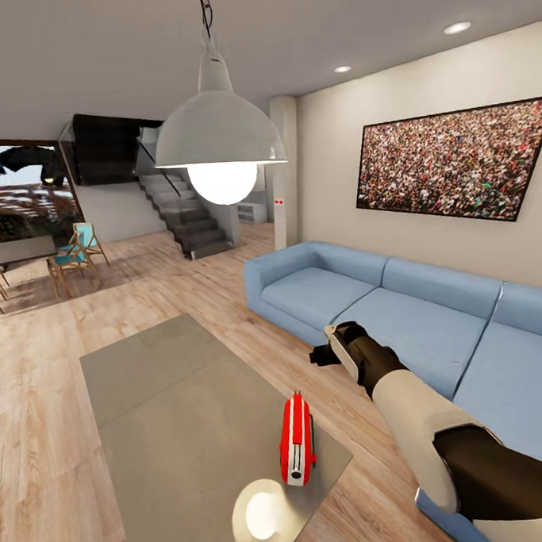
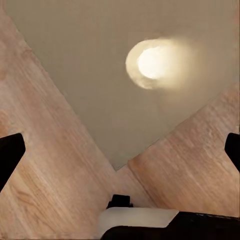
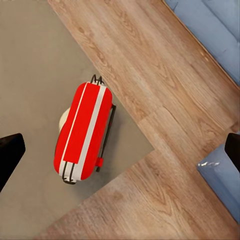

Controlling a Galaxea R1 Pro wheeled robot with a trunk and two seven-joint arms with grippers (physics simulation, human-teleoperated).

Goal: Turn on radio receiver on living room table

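The room sets the main hazard: the sofa [image 1: 400, 312] runs close along the table [image 1: 150, 388] at 3 o'clock, and the right arm [image 1: 421, 410] hangs over the strip of plank floor [image 1: 41, 442] between them, so a wide swing toward the table could, I judge, drag the elbow along the cushions or knock the table's edge. The table's top is glossy and mirrors the pendant lamp [image 1: 219, 139] as a bright spot near its close end, just beside the radio [image 1: 296, 439]; that glare may hide the radio's small control from the operator. The radio lies near the table's close right corner, seen edge-on from above with its white stripe uppermost and a thin handle along one side. It looks light and sits close to the edge, so a hard or off-centre press could push it over or slide it off onto the floor instead of switching it on; its dial face cannot be made out from here. The right claw [image 1: 327, 349] hovers above the floor, well apart from the radio, which lies at about 7 o'clock from it in the head view. In the right wrist view its dark fingertips [image 3: 10, 152] stand wide apart with nothing between them, released, and the radio [image 3: 82, 131] sits between and beyond them. The left claw's fingertips [image 2: 10, 155] are likewise spread and empty, over the table corner.
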